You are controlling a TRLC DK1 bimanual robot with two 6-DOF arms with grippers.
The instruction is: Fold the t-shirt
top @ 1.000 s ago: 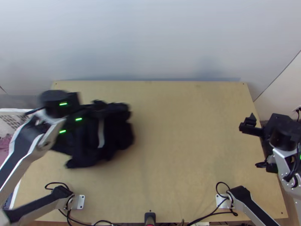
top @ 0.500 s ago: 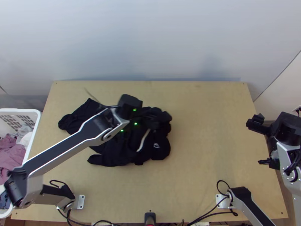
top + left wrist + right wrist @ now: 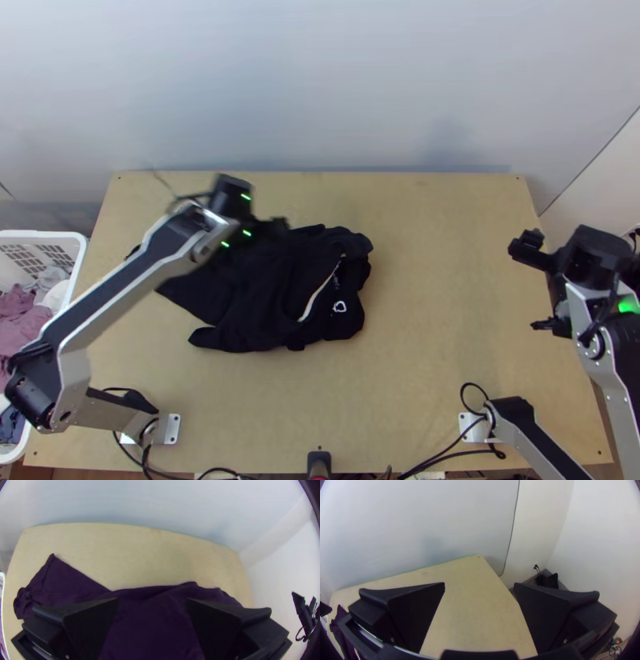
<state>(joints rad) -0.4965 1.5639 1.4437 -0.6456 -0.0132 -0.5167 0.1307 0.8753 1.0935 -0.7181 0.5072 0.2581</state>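
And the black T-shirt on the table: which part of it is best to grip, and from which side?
Probably the pointed corner at the near left of the T-shirt, coming down from the near-edge side: it juts out over bare table, while the rest lies bunched in folds.

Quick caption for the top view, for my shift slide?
Rumpled black t-shirt under left arm, right gripper open by the right edge of the table.

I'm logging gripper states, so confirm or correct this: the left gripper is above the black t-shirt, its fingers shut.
Not shut: the left wrist view shows the left gripper open, its fingers wide apart. It is above the black t-shirt, as you say.
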